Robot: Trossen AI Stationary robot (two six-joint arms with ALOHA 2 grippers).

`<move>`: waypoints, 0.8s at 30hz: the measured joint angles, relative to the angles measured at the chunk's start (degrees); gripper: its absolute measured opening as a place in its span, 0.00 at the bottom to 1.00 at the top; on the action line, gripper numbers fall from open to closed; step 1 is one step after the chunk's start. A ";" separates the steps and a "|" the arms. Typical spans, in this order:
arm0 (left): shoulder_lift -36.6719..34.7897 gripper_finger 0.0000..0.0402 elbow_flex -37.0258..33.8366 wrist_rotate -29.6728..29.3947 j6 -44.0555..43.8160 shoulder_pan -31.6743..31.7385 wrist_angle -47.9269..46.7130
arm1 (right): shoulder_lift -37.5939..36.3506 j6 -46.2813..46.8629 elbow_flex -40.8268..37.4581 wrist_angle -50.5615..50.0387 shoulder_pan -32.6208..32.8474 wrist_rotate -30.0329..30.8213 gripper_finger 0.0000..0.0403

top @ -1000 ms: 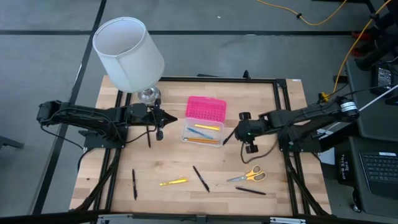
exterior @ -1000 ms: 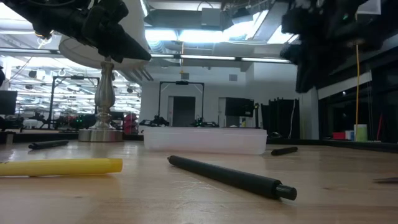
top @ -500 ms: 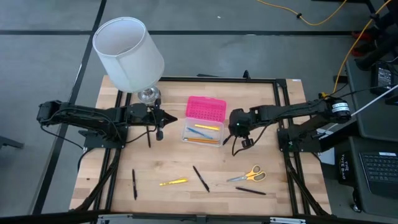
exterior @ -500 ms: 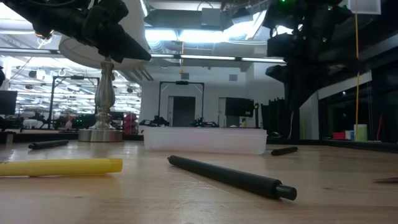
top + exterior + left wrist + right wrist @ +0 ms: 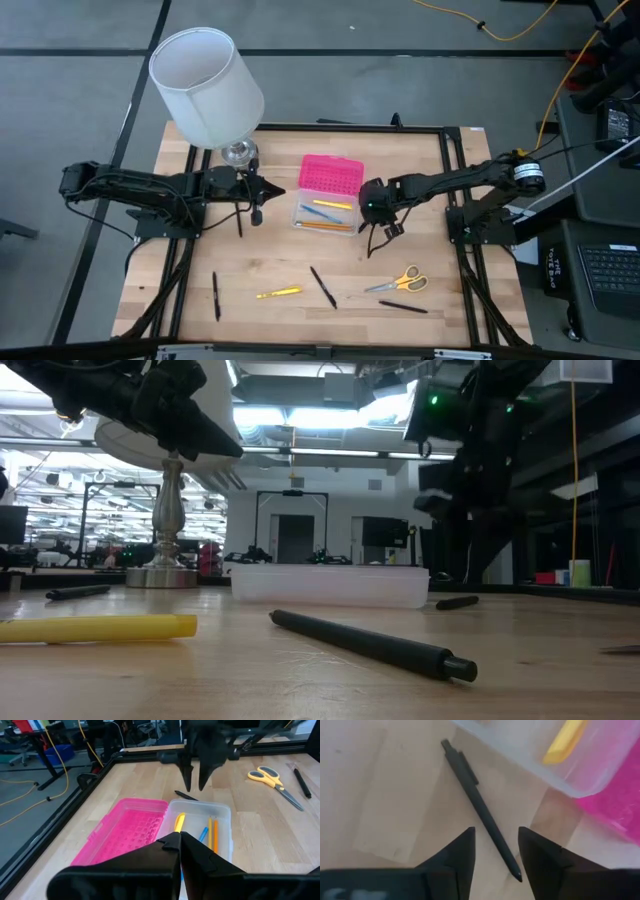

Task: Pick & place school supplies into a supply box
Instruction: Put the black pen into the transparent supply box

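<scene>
Right beneath the right gripper [image 5: 495, 852] a black pen [image 5: 480, 807] lies flat on the bare table [image 5: 430, 160], just beside the clear base of the supply box [image 5: 326, 214]; the shaft of the pen runs up between the two dark fingers [image 5: 455, 852], which stand apart and do not touch it. Seen from above, that right gripper [image 5: 372, 205] hangs at the side of the box base nearest the right arm, with the pen's tip [image 5: 362, 226] showing just past it.

Inside the base lie a yellow marker [image 5: 179, 822], a blue pen [image 5: 202, 834] and an orange pencil [image 5: 216, 831], side by side. The pink lid [image 5: 331, 174] lies open, flat on the table, joined to the back long side of the base.

Farther from the gripper, toward the front of the table, rest the yellow-handled scissors [image 5: 397, 282], another black pen [image 5: 403, 307], a black pen at a slant [image 5: 323, 287], a yellow marker [image 5: 278, 293] and one more black pen [image 5: 216, 296].

Across the box, the left gripper [image 5: 262, 198] hovers with its fingers pressed together and nothing between them, next to the lamp [image 5: 208, 84] with its white shade.
</scene>
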 joint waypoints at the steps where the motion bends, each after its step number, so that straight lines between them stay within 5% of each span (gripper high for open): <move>1: 0.00 0.00 0.00 0.00 0.00 -0.01 0.00 | 0.94 0.02 0.01 0.06 -0.26 0.00 0.39; 18: 0.00 0.01 0.00 0.00 0.00 0.01 0.00 | 8.65 -2.36 0.14 2.70 -2.85 -4.07 0.39; 24: 0.00 0.01 0.00 0.00 0.01 0.00 0.00 | 8.75 -2.25 0.17 2.15 -3.38 -5.94 0.32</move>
